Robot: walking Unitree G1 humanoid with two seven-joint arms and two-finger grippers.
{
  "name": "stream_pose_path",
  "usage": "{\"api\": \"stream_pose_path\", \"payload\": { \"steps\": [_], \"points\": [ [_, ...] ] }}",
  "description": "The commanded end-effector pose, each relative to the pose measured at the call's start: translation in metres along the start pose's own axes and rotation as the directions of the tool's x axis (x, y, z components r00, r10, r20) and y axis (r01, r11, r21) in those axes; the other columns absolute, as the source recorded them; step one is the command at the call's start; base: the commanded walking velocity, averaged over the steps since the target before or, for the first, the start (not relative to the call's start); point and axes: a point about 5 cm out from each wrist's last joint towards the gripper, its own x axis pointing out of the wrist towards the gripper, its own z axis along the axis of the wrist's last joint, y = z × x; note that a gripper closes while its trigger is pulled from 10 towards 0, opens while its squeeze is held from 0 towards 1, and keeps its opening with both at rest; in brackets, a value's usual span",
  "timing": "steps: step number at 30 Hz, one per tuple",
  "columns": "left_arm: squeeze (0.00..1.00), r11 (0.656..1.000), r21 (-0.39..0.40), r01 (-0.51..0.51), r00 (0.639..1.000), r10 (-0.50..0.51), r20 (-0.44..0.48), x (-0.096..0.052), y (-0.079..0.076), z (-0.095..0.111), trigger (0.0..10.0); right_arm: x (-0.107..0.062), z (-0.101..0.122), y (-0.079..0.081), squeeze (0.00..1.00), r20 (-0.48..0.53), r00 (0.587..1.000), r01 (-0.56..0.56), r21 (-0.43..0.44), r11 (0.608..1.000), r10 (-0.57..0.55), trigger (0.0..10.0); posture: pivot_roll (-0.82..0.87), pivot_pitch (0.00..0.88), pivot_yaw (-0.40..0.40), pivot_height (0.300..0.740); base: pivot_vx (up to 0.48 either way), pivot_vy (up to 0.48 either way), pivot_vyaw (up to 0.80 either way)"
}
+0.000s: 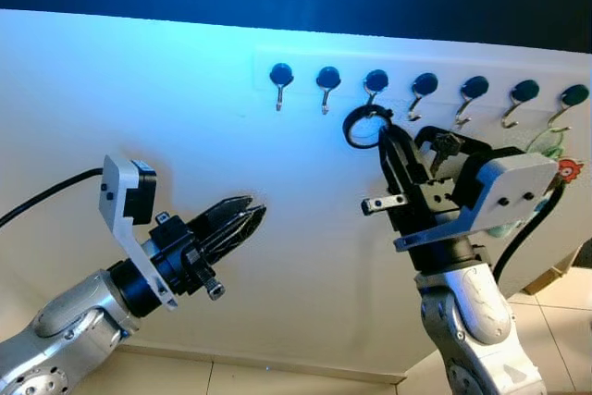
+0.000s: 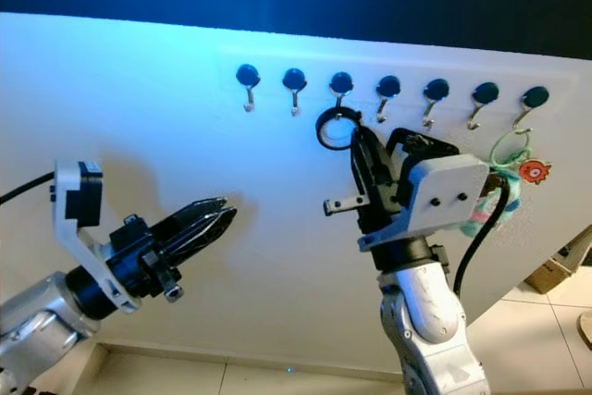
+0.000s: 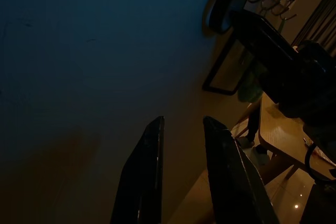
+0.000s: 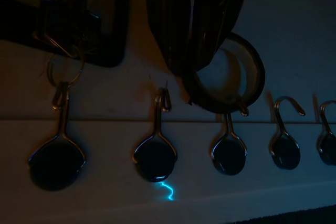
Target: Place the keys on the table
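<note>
While the right pincer (image 1: 384, 141) pinches the black ring (image 1: 363, 125) hanging on a hook (image 1: 373, 85) of the wall rack, the ring looks still caught just above its fingertips. Pulling straight back could snag it there, or let it slip free. The left pincer (image 1: 248, 219), nearly pressed together, hovers well apart.

Silver jointed arms; black cables trail behind each wrist. White camera bracket behind left gripper (image 1: 242, 221), grey housing, possibly two screws, behind right gripper (image 1: 396, 156).
</note>
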Motion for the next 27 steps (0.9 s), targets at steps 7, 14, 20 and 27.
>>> {"api": "stream_pose_path", "payload": {
  "steps": [7,14,20,27],
  "points": [
    [0.00,1.000,-0.001,0.016,0.999,-0.016,-0.031,-0.001,-0.004,-0.002,10.0,-0.002,-0.006,-0.003,0.00,-0.042,0.999,0.015,-0.011,1.000,-0.015,10.0,0.06,0.186,0.002,0.740,0.000,0.000,0.00],
    [0.00,1.000,-0.006,0.014,0.999,-0.015,-0.038,-0.001,-0.004,-0.004,10.0,-0.010,0.002,0.004,0.00,-0.015,0.998,-0.068,0.035,0.997,0.068,10.0,0.05,0.190,0.007,0.740,0.000,0.000,0.00],
    [0.00,1.000,-0.010,0.017,0.999,-0.017,-0.044,-0.001,-0.003,-0.005,10.0,-0.012,0.007,0.008,0.00,0.003,0.996,-0.090,0.055,0.994,0.090,10.0,0.05,0.191,0.013,0.740,0.000,0.000,0.00],
    [0.00,1.000,-0.007,0.019,0.998,-0.020,-0.054,-0.001,-0.001,-0.004,10.0,-0.013,0.012,0.012,0.00,0.016,0.993,-0.118,0.077,0.990,0.117,10.0,0.05,0.190,0.028,0.740,0.000,0.000,0.00]
  ]
}}
